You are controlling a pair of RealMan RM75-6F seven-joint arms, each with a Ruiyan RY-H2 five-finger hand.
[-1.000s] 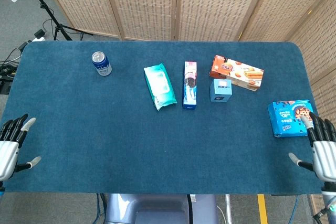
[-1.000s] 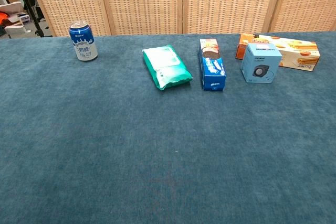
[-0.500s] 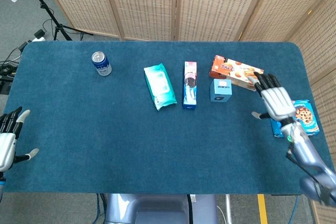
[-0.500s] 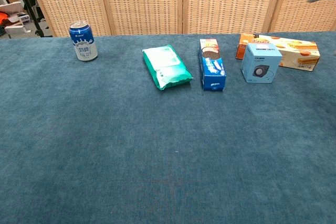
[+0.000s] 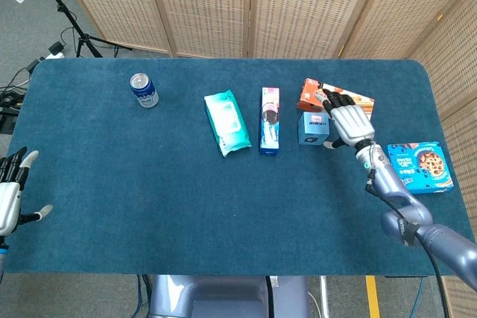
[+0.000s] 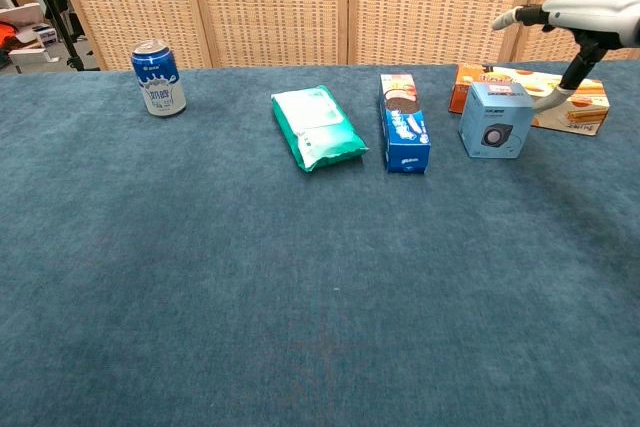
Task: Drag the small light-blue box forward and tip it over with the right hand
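The small light-blue box stands upright on the blue table, just in front of an orange biscuit box. My right hand hovers open, palm down, above and just right of the light-blue box, fingers spread over the orange box. In the chest view the thumb hangs down beside the box's right edge; contact is unclear. My left hand is open at the table's near left edge, holding nothing.
A dark blue biscuit carton lies left of the light-blue box. Further left are a green wipes pack and a blue can. A blue cookie box lies at the right edge.
My right hand has swung from the near right edge up and left, over the cookie box, to above the light-blue box. The left hand drifted slightly forward. No objects moved.
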